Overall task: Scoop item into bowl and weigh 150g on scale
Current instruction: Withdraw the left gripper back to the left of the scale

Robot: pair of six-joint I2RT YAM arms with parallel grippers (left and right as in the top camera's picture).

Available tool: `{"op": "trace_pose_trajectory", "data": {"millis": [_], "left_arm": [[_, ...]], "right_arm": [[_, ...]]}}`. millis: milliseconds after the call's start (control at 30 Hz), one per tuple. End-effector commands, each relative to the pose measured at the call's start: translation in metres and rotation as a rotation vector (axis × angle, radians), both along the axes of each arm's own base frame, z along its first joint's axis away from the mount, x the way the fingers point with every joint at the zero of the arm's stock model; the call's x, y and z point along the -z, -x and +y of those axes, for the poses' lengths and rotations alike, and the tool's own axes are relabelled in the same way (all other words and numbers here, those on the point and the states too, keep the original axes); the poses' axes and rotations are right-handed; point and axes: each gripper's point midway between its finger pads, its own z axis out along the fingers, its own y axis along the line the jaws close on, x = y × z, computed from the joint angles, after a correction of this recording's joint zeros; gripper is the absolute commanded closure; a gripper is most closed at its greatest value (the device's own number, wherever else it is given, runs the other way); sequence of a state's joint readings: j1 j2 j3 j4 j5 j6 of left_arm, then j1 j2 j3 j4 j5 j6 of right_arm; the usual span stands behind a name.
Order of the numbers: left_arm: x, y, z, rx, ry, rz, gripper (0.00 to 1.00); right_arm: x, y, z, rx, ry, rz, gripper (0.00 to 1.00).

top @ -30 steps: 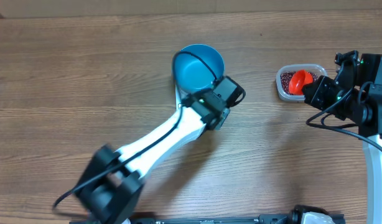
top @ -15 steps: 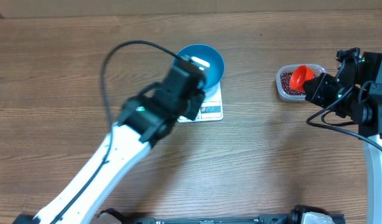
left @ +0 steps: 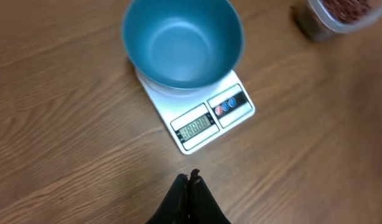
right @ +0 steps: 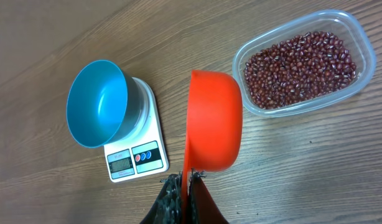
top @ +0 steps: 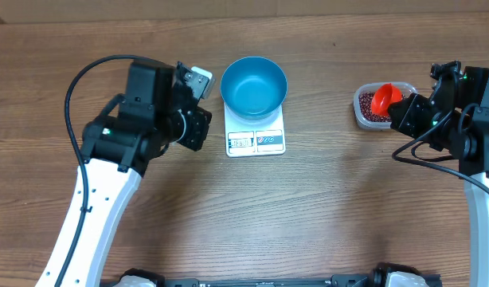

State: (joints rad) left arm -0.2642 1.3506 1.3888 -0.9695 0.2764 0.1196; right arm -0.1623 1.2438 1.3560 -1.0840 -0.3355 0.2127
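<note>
The blue bowl point(top: 253, 84) is seated on the white scale point(top: 256, 142). The beans point(right: 300, 68) are kept in the clear tub point(right: 363, 37), well apart from it on the table point(top: 348, 207). The left fingers point(left: 180, 200) are pressed together on nothing, near the scale. The orange scoop point(right: 214, 121) is clamped by the right fingers point(right: 171, 200) above the tub.

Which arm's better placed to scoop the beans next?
Right. The right gripper holds the red-orange scoop by the tub of beans; the left gripper is shut and empty, short of the scale.
</note>
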Motion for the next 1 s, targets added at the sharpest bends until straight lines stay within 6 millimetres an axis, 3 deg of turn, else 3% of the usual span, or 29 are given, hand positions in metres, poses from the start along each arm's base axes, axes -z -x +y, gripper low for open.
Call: {"op": "trace_pose_trajectory", "data": {"millis": [0,100,200,267,333,367,967], "left_arm": [[-0.0075,0.0040,-0.0082,0.108,0.017,-0.030,0.90],[-0.0046,0.0037,-0.0069,0.102,0.004,-0.024,0.79],[-0.0028,0.0030,-0.0068,0.101,0.003,-0.018,0.56],[-0.0018,0.0037,-0.0067,0.101,0.001,-0.013,0.35],[-0.0008,0.0034,-0.0054,0.096,-0.005,-0.010,0.04],[-0.0005,0.0032,-0.0054,0.096,-0.006,-0.010,0.00],[0.0008,0.0025,-0.0052,0.095,-0.008,-0.007,0.00]], "right_arm": [[-0.0166,-0.0035,-0.0014,-0.001,0.013,-0.051,0.96],[-0.0166,-0.0035,-0.0014,-0.001,0.013,-0.051,0.96],[-0.0167,-0.0037,-0.0014,-0.001,0.013,-0.052,0.96],[-0.0167,-0.0037,-0.0014,-0.001,0.013,-0.052,0.96],[-0.0167,-0.0037,-0.0015,-0.001,0.013,-0.051,0.96],[-0.0167,-0.0037,-0.0015,-0.001,0.013,-0.051,0.96],[-0.0166,-0.0035,-0.0014,-0.001,0.013,-0.051,0.96]]}}
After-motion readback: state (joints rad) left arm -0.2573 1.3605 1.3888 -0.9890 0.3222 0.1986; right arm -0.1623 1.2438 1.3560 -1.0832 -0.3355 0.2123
